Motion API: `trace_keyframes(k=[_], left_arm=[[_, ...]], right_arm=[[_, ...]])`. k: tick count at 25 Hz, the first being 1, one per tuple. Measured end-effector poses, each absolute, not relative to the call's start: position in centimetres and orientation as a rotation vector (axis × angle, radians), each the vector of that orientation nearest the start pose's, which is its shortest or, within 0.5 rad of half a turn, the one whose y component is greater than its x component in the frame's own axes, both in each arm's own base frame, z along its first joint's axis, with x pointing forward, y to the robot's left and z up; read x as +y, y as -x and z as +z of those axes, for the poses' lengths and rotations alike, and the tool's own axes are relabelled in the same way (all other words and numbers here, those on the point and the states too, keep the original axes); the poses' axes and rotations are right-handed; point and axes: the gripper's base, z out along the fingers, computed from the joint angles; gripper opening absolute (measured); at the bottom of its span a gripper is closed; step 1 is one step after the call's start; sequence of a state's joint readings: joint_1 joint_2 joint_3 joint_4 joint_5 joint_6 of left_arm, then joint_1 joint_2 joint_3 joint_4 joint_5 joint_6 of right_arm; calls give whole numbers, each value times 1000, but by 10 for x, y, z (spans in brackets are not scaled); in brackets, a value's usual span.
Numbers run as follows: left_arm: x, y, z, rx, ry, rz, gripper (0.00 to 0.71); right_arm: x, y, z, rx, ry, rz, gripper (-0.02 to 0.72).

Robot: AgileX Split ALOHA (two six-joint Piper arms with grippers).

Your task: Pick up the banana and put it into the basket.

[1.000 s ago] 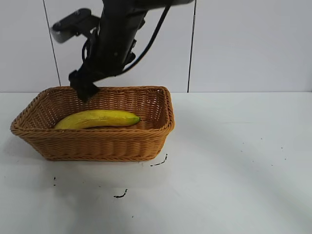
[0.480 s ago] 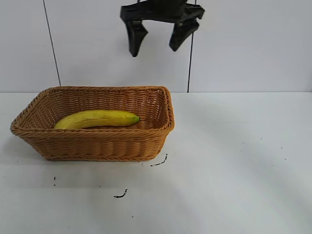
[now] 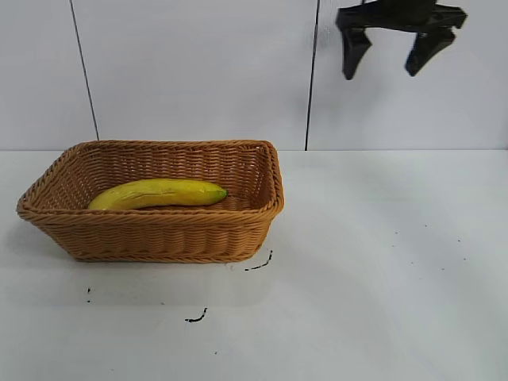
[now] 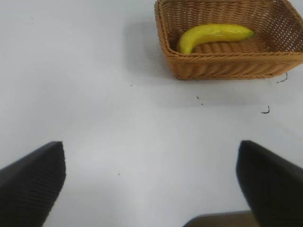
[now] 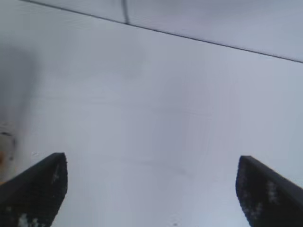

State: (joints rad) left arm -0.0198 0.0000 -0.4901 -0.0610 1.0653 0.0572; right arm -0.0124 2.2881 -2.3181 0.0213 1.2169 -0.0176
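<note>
A bare white table (image 3: pixel 381 262) fills the foreground, marked by a few small dark scuffs (image 3: pixel 196 317) close to the camera. Just beyond them, on the left half of the table, stands a rectangular tan-brown woven wicker basket (image 3: pixel 159 234) with flared sides and a braided rim. A long, gently curved yellow banana (image 3: pixel 159 193) with greenish tips lies lengthwise on the basket floor, fully inside the walls, its small dark end pointing toward the basket's right wall.

Farther back and high above the table's right side, well clear of the basket, hangs the black right gripper (image 3: pixel 392 57). Its two fingers are spread wide and hold nothing. Behind it rises a pale panelled wall with thin dark vertical seams.

The left gripper (image 4: pixel 151 184) does not appear in the exterior view. Its own wrist camera shows two dark fingers spread wide over bare table, empty, with the basket and banana well apart from them.

Judged from this, the placing looks done and the step in hand appears to be the right arm's retreat. To do it well, the gripper should keep its height and open fingers, travel away from the basket rather than back across it, and avoid brushing the rim, so the banana stays settled where it lies.
</note>
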Motion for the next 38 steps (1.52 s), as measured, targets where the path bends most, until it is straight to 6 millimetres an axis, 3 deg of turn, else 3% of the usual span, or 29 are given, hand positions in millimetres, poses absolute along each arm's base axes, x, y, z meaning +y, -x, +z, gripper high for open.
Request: trace_keyframes(k=[4, 9, 13, 17, 21, 24, 29, 38], left_arm=[[-5, 4, 274, 2056, -82, -50, 695], [-5, 4, 274, 2056, -82, -50, 695], [-5, 4, 274, 2056, -82, -50, 695], [-5, 4, 274, 2056, -82, -50, 695], [-5, 4, 274, 2056, -82, -50, 695], [-5, 4, 274, 2056, -82, -50, 695], [-5, 4, 274, 2056, -82, -50, 695], [-5, 4, 274, 2056, -82, -50, 695]], right_arm=[[-4, -493, 280, 2705, 35, 24, 689], [-2, -460, 290, 2761, 39, 49, 689], [-1, -417, 309, 2789, 44, 54, 689], [0, -363, 329, 2799, 47, 55, 689], [1, -305, 335, 2813, 68, 53, 689], [1, -261, 331, 2830, 68, 57, 689], [2, -187, 304, 2842, 94, 53, 689], [4, -81, 260, 2579, 113, 33, 689]])
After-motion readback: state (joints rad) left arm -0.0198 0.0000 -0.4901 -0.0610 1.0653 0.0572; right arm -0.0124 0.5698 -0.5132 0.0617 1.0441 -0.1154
